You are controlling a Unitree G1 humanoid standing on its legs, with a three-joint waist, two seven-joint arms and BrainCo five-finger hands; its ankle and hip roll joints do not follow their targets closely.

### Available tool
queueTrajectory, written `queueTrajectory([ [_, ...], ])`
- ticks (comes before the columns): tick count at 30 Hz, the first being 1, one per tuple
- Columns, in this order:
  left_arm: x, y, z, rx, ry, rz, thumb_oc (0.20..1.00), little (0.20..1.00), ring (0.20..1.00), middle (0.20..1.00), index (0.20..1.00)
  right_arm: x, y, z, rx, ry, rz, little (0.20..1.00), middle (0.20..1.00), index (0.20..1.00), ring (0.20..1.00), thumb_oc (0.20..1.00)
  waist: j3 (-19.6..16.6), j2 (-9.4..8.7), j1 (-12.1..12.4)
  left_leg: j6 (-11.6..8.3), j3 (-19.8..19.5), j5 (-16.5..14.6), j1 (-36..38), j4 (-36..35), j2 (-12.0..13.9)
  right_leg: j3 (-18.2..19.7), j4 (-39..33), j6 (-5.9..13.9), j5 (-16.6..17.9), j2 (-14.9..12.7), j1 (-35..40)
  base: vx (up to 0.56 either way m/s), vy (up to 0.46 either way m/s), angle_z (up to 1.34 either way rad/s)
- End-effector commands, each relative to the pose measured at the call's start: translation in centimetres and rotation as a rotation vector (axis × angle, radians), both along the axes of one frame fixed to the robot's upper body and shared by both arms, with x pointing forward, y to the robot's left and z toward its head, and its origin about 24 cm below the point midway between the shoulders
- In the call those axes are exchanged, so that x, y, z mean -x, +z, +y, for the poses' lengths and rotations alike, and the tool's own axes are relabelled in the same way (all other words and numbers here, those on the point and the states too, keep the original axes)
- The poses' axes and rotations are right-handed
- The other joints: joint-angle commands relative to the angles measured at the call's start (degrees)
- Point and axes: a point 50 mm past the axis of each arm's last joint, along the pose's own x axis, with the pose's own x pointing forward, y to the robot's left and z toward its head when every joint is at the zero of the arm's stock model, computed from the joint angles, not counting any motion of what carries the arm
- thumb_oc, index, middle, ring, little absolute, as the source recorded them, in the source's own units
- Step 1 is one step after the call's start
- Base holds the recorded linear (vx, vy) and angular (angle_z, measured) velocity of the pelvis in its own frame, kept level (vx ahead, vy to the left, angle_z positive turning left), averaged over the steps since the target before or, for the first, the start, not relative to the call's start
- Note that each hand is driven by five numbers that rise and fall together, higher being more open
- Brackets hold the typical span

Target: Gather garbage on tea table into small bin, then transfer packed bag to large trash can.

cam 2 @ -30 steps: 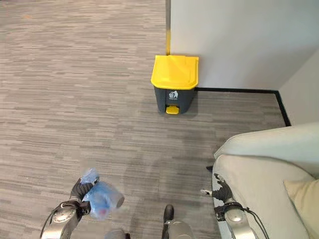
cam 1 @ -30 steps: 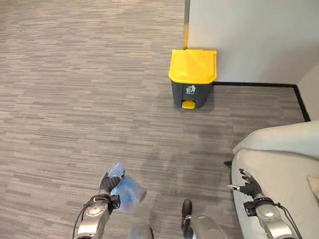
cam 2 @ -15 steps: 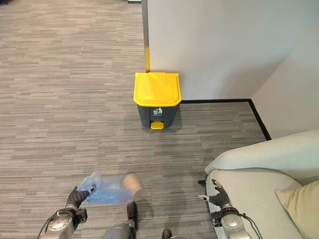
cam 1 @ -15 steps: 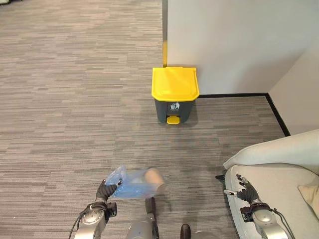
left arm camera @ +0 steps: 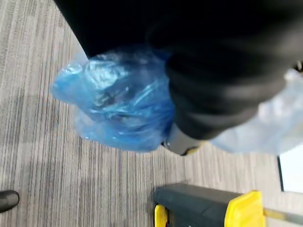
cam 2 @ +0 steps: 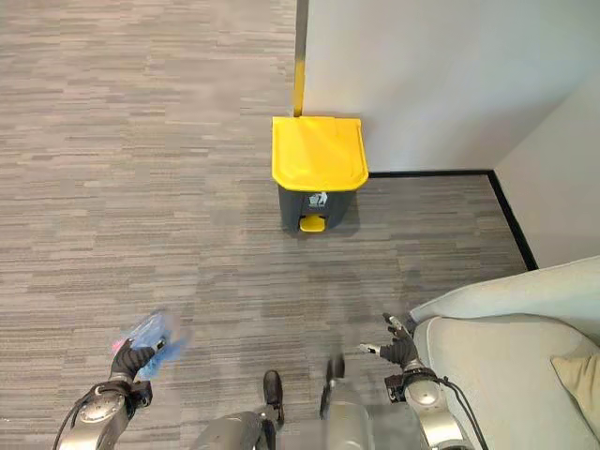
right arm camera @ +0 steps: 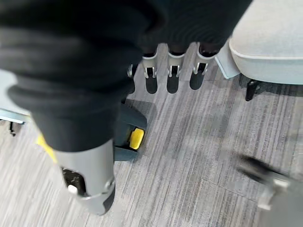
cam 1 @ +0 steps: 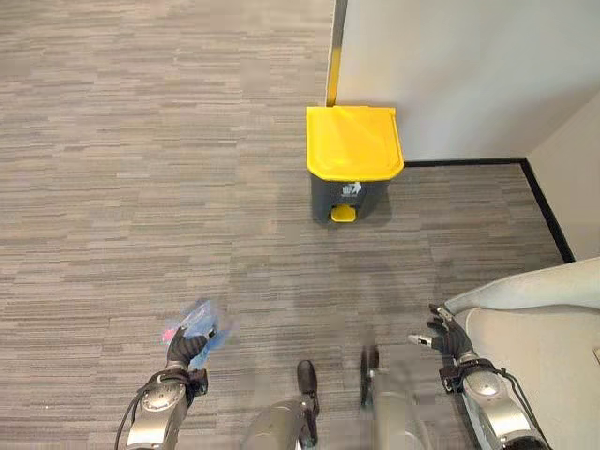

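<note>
The bag point(left arm camera: 118, 109) of thin blue plastic hangs from my left hand point(cam 1: 180, 354), whose fingers are clenched round its gathered neck, so the bulk sags just below them over the carpet point(cam 1: 112, 187). It looks light and limp, crinkled and a little slick; I judge it would swing easily and could tear or slide out if gripped on the body, so the bunched neck is the right place to hold. Something pale and pink shows through the film, but I cannot tell what. Well ahead of my fingers stands the can point(cam 1: 354, 161), lid shut, yellow pedal facing me, against the wall point(cam 1: 450, 66). My right hand point(cam 2: 397, 349) hangs free, fingers relaxed and straight, just beside the sofa point(cam 2: 506, 347).
</note>
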Motion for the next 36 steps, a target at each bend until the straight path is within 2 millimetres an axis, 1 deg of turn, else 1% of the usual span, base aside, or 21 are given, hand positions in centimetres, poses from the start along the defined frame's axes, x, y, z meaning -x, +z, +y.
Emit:
queueTrajectory([
  [1, -1.0, 2.2, 0.4, -0.027, -0.025, -0.126, 0.200, 0.200, 0.200, 0.200, 0.200, -0.2, 0.8, -1.0, 0.025, -0.006, -0.047, 1.000, 1.000, 1.000, 1.000, 1.000, -0.9, -0.07, -2.2, -7.30, -7.9, -11.8, 10.0, 4.7, 3.3, -2.3, -3.8, 2.61, 4.1, 1.0, 7.7, 0.75, -0.438, 1.03],
  [2, -0.8, 2.0, 0.2, -0.024, -0.035, -0.118, 0.200, 0.200, 0.200, 0.200, 0.200, 0.4, 0.4, -1.6, 0.030, -0.029, -0.026, 1.000, 1.000, 1.000, 1.000, 1.000, -1.7, 0.41, -2.5, -8.69, -9.1, -12.1, 11.6, 6.1, 4.7, -1.9, -2.1, 1.34, 4.2, 1.2, 8.9, 0.42, -0.292, 1.21],
  [3, -0.8, 2.0, 0.2, -0.024, -0.035, -0.118, 0.200, 0.200, 0.200, 0.200, 0.200, 0.4, 0.4, -1.6, 0.030, -0.029, -0.026, 1.000, 1.000, 1.000, 1.000, 1.000, -1.8, 0.22, -2.6, -8.66, -9.2, -11.9, 11.4, 6.0, 4.5, -1.9, -2.2, 1.35, 4.3, 1.0, 8.8, 0.41, -0.339, 1.39],
  [4, -0.6, 1.7, 0.1, -0.012, -0.027, -0.110, 0.200, 0.200, 0.200, 0.200, 0.200, 0.8, 0.1, -2.1, 0.037, -0.047, -0.006, 1.000, 1.000, 1.000, 1.000, 1.000, -2.8, 0.87, -3.0, -11.21, -9.0, -9.3, 11.0, 9.0, 7.1, -3.0, -1.3, 0.39, 3.2, 1.8, 10.2, 0.17, -0.178, 0.90],
  [5, -0.6, 1.8, 0.1, -0.013, -0.026, -0.110, 0.200, 0.200, 0.200, 0.200, 0.200, 0.8, 0.1, -2.1, 0.036, -0.046, -0.006, 1.000, 1.000, 1.000, 1.000, 1.000, -3.0, 0.65, -3.2, -11.17, -9.1, -9.0, 10.8, 8.9, 6.9, -3.0, -1.4, 0.41, 3.4, 1.5, 10.0, 0.26, -0.275, 0.61],
  [7, -0.6, 1.6, -0.1, -0.001, -0.031, -0.104, 0.200, 0.200, 0.200, 0.200, 0.200, 0.9, 0.0, -2.4, 0.040, -0.055, 0.000, 1.000, 1.000, 1.000, 1.000, 1.000, -3.1, 0.94, -3.1, -12.67, -9.1, -4.5, 8.2, 15.3, 8.5, -4.0, -1.3, -1.08, 2.0, 2.4, 12.0, 0.21, -0.217, 0.39],
  [8, -0.6, 1.4, 0.0, 0.002, -0.018, -0.098, 0.200, 0.200, 0.200, 0.200, 0.200, 0.9, 0.0, -2.7, 0.040, -0.074, -0.002, 1.000, 1.000, 1.000, 1.000, 1.000, -3.7, 0.92, -3.3, -13.22, -8.6, -0.6, 6.8, 18.3, 9.8, -4.5, -1.8, -2.34, 0.5, 3.6, 13.8, 0.34, -0.248, 0.11],
  [9, -0.7, 1.4, -0.1, 0.009, -0.015, -0.097, 0.200, 0.200, 0.200, 0.200, 0.200, 1.0, 0.0, -2.9, 0.041, -0.077, -0.003, 1.000, 1.000, 1.000, 1.000, 1.000, -3.8, 0.67, -2.9, -12.16, -8.4, -0.7, 5.2, 18.1, 9.9, -4.3, -2.2, -2.95, -1.0, 4.2, 15.3, 0.29, -0.182, -0.22],
  [10, -0.7, 1.4, -0.1, 0.009, -0.015, -0.097, 0.200, 0.200, 0.200, 0.200, 0.200, 1.0, 0.1, -2.9, 0.041, -0.077, -0.004, 1.000, 1.000, 1.000, 1.000, 1.000, -3.7, 0.72, -2.9, -12.15, -8.4, -0.8, 5.2, 18.2, 10.0, -4.2, -2.2, -2.95, -1.0, 4.2, 15.4, 0.21, -0.107, -0.38],
  [12, -0.8, 1.2, -0.6, 0.016, -0.024, -0.091, 0.200, 0.200, 0.200, 0.200, 0.200, 0.7, 0.4, -3.1, 0.045, -0.087, -0.019, 1.000, 1.000, 1.000, 1.000, 1.000, -3.5, 0.15, -2.2, -10.89, -9.1, -3.7, 1.7, 15.2, 8.0, -3.0, -3.3, -2.93, -2.0, 4.4, 17.3, 0.22, -0.072, -0.23],
  [14, -0.9, 1.1, -0.8, 0.017, -0.033, -0.091, 0.200, 0.200, 0.200, 0.200, 0.200, 0.6, 0.5, -3.3, 0.049, -0.091, -0.026, 1.000, 1.000, 1.000, 1.000, 1.000, -3.1, -0.08, -2.0, -10.85, -9.1, -4.8, -0.6, 14.1, 7.1, -2.4, -3.8, -2.87, -2.3, 4.4, 18.0, 0.14, -0.018, 0.01],
  [17, -1.0, 1.1, -0.9, 0.018, -0.043, -0.087, 0.200, 0.200, 0.200, 0.200, 0.200, 0.7, 0.5, -3.5, 0.050, -0.101, -0.023, 1.000, 1.000, 1.000, 1.000, 1.000, -3.0, -0.36, -2.0, -10.88, -8.0, -5.1, -2.6, 12.7, 6.8, -1.9, -4.8, -2.86, -2.6, 4.4, 19.0, 0.10, 0.022, -0.24],
  [18, -1.0, 1.0, -1.0, 0.015, -0.050, -0.083, 0.200, 0.200, 0.200, 0.200, 0.200, 0.8, 0.4, -3.6, 0.048, -0.105, -0.020, 1.000, 1.000, 1.000, 1.000, 1.000, -2.9, -0.46, -2.0, -10.95, -7.7, -4.6, -3.4, 11.8, 6.7, -1.6, -5.2, -2.80, -2.7, 4.5, 19.7, 0.20, 0.057, -0.10],
  [19, -1.0, 0.9, -1.2, 0.012, -0.063, -0.077, 0.200, 0.200, 0.200, 0.200, 0.200, 0.9, 0.2, -3.5, 0.036, -0.118, -0.015, 1.000, 1.000, 1.000, 1.000, 1.000, -2.9, -0.58, -1.9, -11.10, -6.9, -2.7, -5.5, 10.8, 6.7, -1.6, -6.3, -2.78, -2.9, 4.5, 21.1, 0.17, 0.046, -0.06],
  [20, -1.0, 0.9, -1.2, 0.012, -0.063, -0.077, 0.200, 0.200, 0.200, 0.200, 0.200, 1.0, 0.2, -3.5, 0.036, -0.118, -0.014, 1.000, 1.000, 1.000, 1.000, 1.000, -2.9, -0.61, -1.9, -11.10, -6.9, -2.7, -5.5, 10.8, 6.7, -1.6, -6.4, -2.78, -2.9, 4.4, 21.2, 0.17, 0.055, 0.04],
  [23, -1.1, 1.0, -1.2, 0.007, -0.070, -0.080, 0.200, 0.200, 0.200, 0.200, 0.200, 1.4, -0.2, -3.4, 0.027, -0.134, 0.000, 1.000, 1.000, 1.000, 1.000, 1.000, -2.5, -0.29, -0.9, -11.14, -4.7, 1.8, -8.8, 7.4, 6.9, -1.3, -7.5, -3.07, -3.9, 5.5, 24.0, 0.20, 0.091, 0.10],
  [25, -0.9, 1.0, -1.1, 0.002, -0.069, -0.073, 0.200, 0.200, 0.200, 0.200, 0.200, 1.6, -0.4, -3.3, 0.024, -0.135, 0.008, 1.000, 1.000, 1.000, 1.000, 1.000, -2.6, 0.02, -0.3, -11.08, -4.8, 2.4, -8.0, 4.8, 7.0, -0.4, -7.3, -2.81, -4.9, 6.0, 25.2, 0.25, 0.143, 0.15],
  [27, -0.3, 0.7, -0.9, -0.010, -0.067, -0.057, 0.200, 0.200, 0.200, 0.200, 0.200, 1.8, -0.6, -3.1, 0.026, -0.125, 0.021, 1.000, 1.000, 1.000, 1.000, 1.000, -3.4, 0.22, -0.5, -10.27, -5.0, 2.3, -6.5, 3.8, 6.4, 0.0, -6.8, -2.22, -5.4, 5.7, 26.1, 0.30, 0.198, -0.39],
  [30, 0.0, 0.9, -0.1, -0.032, -0.050, -0.052, 0.200, 0.200, 0.200, 0.200, 0.200, 1.6, -0.9, -2.3, 0.004, -0.113, 0.026, 1.000, 1.000, 1.000, 1.000, 1.000, -4.1, -0.51, -0.1, -9.15, -3.7, 1.3, -5.4, 3.7, 5.8, 1.8, -5.5, -1.25, -5.8, 4.5, 26.5, 0.26, 0.202, -0.36],
  [32, -0.1, 1.4, 0.8, -0.050, -0.026, -0.068, 0.200, 0.200, 0.200, 0.200, 0.200, 1.1, -0.9, -1.5, -0.004, -0.078, 0.028, 1.000, 1.000, 1.000, 1.000, 1.000, -4.0, -1.20, 1.2, -7.73, -2.7, -0.6, -4.6, 4.9, 5.2, 3.1, -2.8, -0.40, -6.0, 3.5, 25.9, 0.20, 0.181, -0.37],
  [36, -0.1, 1.6, 1.2, -0.061, -0.008, -0.076, 0.200, 0.200, 0.200, 0.200, 0.200, 0.6, -0.8, -1.1, -0.012, -0.065, 0.021, 1.000, 1.000, 1.000, 1.000, 1.000, -4.2, -1.44, 2.0, -6.43, -2.4, -2.2, -3.9, 5.3, 4.7, 3.8, 0.7, 0.37, -5.7, 3.1, 24.6, 0.12, 0.079, -0.40],
])
